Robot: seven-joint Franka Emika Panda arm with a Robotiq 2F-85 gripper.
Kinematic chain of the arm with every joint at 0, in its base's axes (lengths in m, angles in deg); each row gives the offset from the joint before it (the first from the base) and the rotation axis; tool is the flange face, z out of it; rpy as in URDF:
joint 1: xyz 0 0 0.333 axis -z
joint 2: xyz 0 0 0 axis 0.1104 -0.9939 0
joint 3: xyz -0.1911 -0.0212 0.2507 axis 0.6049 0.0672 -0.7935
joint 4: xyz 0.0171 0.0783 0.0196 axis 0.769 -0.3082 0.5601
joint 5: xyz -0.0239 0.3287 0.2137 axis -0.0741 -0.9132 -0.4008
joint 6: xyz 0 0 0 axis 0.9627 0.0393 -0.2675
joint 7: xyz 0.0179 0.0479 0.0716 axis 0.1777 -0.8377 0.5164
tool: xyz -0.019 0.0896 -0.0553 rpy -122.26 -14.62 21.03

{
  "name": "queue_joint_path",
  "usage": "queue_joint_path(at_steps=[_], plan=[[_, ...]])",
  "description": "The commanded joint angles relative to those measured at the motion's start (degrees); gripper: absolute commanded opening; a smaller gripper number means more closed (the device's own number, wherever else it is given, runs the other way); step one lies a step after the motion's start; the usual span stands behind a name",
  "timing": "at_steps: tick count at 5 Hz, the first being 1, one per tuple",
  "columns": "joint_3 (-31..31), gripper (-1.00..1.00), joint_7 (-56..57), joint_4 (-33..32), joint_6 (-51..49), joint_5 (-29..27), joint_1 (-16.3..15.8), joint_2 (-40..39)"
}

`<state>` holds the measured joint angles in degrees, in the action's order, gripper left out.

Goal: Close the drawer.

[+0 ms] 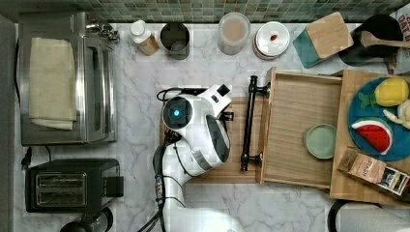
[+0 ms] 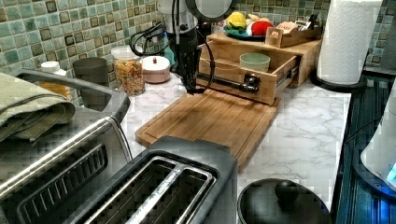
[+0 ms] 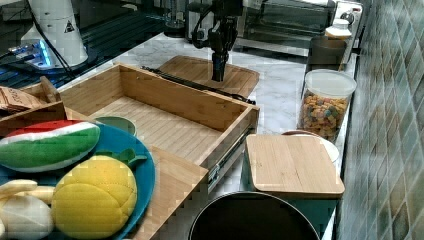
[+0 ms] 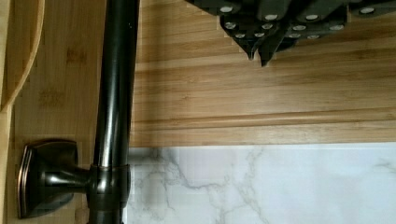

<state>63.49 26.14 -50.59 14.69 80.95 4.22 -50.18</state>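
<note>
You have a pale honey-wood drawer (image 1: 295, 116) with a long black bar handle (image 1: 249, 123), holding a round sage-green bowl (image 1: 320, 141). Your flat wooden cutting board (image 2: 210, 119) shows warm striped grain on a white, grey-veined marble counter (image 1: 138, 104). The tiled wall (image 2: 42, 32) is mottled green mosaic. The black gripper (image 3: 218, 75) is dotted with silver screws.

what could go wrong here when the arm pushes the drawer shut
1. The gripper, fingers together, hangs over the cutting board beside the black bar handle, not touching it. A push near one end of the handle could skew the drawer on its slides.
2. The green bowl sits loose inside the drawer; a fast shove might send it sliding.
3. Going lower, the fingertips may scrape the board.
</note>
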Motion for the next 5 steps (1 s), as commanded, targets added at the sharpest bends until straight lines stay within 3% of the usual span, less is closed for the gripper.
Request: queue_joint_path(at_steps=[1, 2, 3, 5], plan=[[1.4, -1.0, 4.0, -1.1, 2.5, -1.7, 3.8, -0.2], [2.0, -1.0, 5.3, -1.1, 1.5, -2.7, 4.4, 0.4], [1.0, -1.0, 5.9, -1.7, 1.5, -2.7, 7.0, 1.2], [7.2, -1.0, 13.9, -1.4, 1.6, -5.7, 7.0, 2.0]])
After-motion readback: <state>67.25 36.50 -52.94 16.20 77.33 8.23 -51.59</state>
